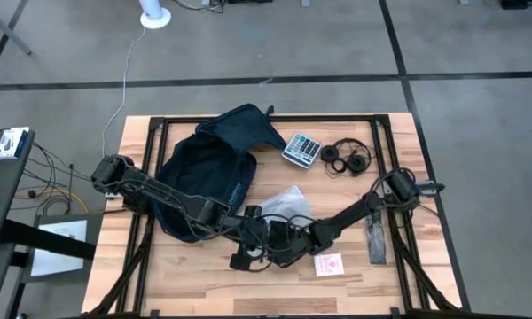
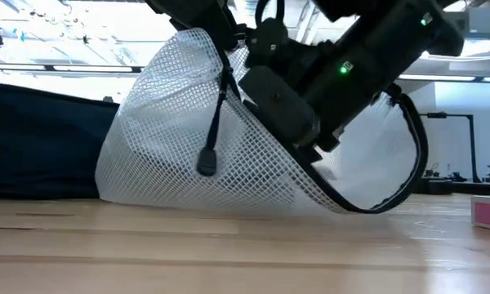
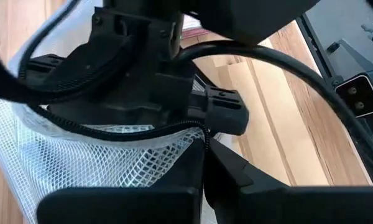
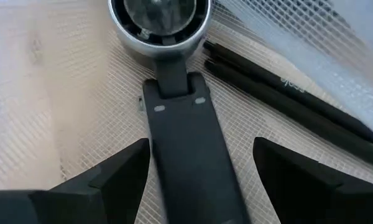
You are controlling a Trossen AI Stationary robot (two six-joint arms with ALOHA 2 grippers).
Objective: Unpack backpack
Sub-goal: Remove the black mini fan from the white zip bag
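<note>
Meeting near the front middle of the wooden table [image 1: 186,275], both dark arms work at a clear, white-meshed plastic pouch [image 2: 188,155]. The left gripper [image 1: 248,215] is pinched closed on the pouch's rim. The right gripper [image 4: 199,180] reaches inside it, fingers spread wide around a black-handled, silver-ringed tool [image 4: 174,93]. The large, soft navy fabric backpack [image 1: 204,168] lies behind, at back left.

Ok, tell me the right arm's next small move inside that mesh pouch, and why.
Probably shut the right gripper on the black handle. Its fingers stand open on either side of the handle of a round-headed tool lying in the mesh pouch, beside black pens. The left gripper is shut on the pouch's rim, holding it up, so the way in looks clear.
</note>
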